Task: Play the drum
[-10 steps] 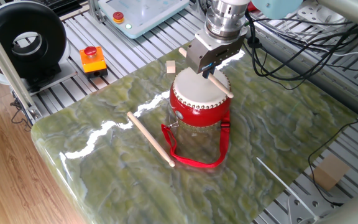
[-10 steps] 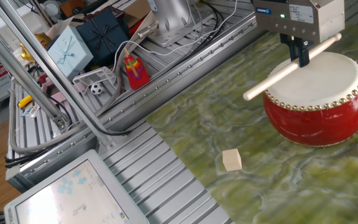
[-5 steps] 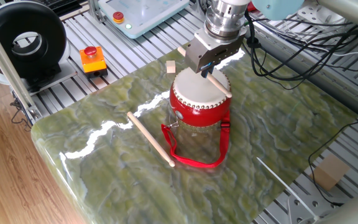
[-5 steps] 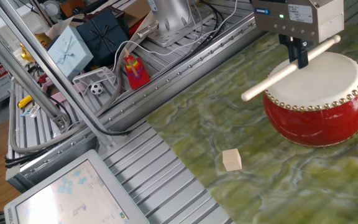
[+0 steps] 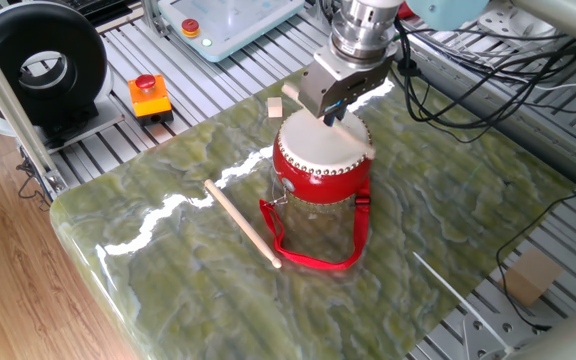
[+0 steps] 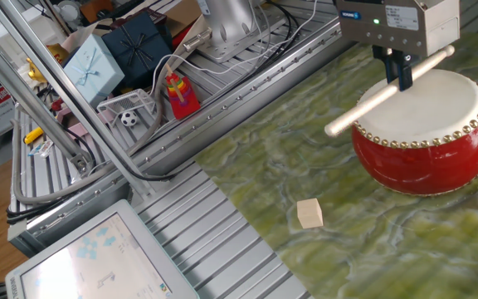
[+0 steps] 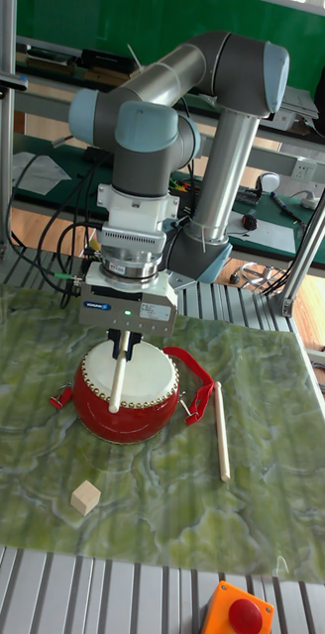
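Observation:
The drum (image 5: 321, 160) is small, round and red, with an off-white head, and stands on the green marbled table. It also shows in the other fixed view (image 6: 426, 133) and the tall fixed view (image 7: 126, 396). Its red strap (image 5: 313, 255) lies looped in front. My gripper (image 5: 333, 112) hangs just above the head's rim, shut on a thin wooden stick (image 6: 380, 95). The stick slants across the head and past the rim. In the tall view the gripper (image 7: 123, 345) sits over the drum with the stick (image 7: 117, 381) pointing down over the skin.
A second wooden stick (image 5: 243, 224) lies loose on the table left of the drum. A small wooden block (image 5: 274, 107) sits near the table's edge beside the drum. An orange box with a red button (image 5: 149, 95) stands off the table. Cables run behind the arm.
The held stick has barely moved: it still reaches across the drum head in one fixed view. The gripper has barely moved and the drum has stayed put.

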Controlling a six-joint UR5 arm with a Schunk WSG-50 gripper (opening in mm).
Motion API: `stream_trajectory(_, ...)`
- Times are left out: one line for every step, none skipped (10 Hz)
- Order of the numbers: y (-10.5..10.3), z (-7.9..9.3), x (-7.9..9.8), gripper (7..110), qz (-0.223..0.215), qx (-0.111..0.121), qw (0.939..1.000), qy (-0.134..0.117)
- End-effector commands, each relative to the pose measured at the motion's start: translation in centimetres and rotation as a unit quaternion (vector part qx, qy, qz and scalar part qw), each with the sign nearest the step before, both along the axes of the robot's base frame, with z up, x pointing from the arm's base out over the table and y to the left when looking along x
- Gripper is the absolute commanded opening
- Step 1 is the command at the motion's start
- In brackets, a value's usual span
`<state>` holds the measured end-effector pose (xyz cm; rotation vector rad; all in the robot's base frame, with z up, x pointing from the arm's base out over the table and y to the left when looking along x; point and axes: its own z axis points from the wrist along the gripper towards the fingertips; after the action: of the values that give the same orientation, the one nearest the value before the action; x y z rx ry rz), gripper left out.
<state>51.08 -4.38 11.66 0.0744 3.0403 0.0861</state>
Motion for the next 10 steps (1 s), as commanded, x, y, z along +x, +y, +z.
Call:
stream_trajectory(0.2, 0.3, 0.4, 22, 0.013, 0.013, 0.9998, -0.008)
stream_trajectory(0.2, 0.4, 0.4, 44, 0.016, 0.014, 0.9997, -0.008)
stream_trajectory(0.2, 0.4, 0.4, 44, 0.015, 0.015, 0.9997, -0.008)
stream_trajectory(0.3, 0.5, 0.3, 44, 0.013, 0.017, 0.9997, -0.007)
stream_trajectory(0.4, 0.9, 0.1, 44, 0.014, 0.021, 0.9997, -0.008)
stream_trajectory(0.3, 1.4, 0.0, 44, 0.016, 0.025, 0.9995, -0.008)
stream_trajectory(0.0, 1.5, -0.1, 44, 0.018, 0.025, 0.9995, -0.008)
stream_trajectory(0.0, 1.7, -0.2, 44, 0.016, 0.026, 0.9995, -0.008)
stream_trajectory(0.0, 1.9, -0.4, 44, 0.016, 0.027, 0.9995, -0.008)
stream_trajectory(0.1, 2.3, -0.6, 44, 0.016, 0.029, 0.9994, -0.009)
